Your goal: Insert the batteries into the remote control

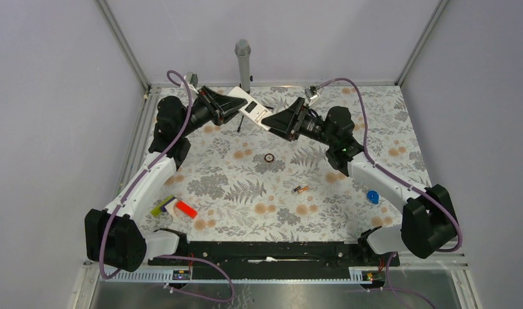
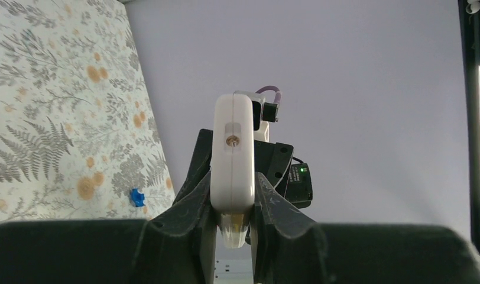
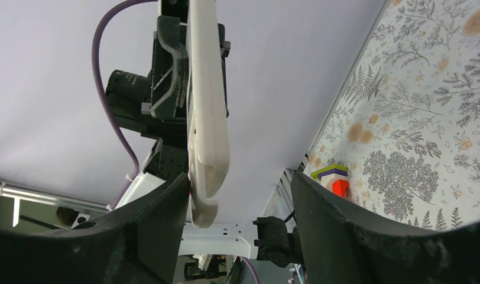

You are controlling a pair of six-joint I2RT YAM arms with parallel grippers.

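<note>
The left end effector [image 1: 235, 106] clamps the remote control [image 1: 251, 107] aloft near the far edge of the worktop [image 1: 233, 187], long axis pointing into the wide-apart jaws of the right end effector [image 1: 270, 121], while the batteries [image 1: 301, 189] lie well nearer the bases, closer to the right arm

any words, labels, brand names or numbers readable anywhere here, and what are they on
None readable.
The remote control shows only a dark window and plain white casing, no legible marks.
The batteries are too small to make out any print.
</note>
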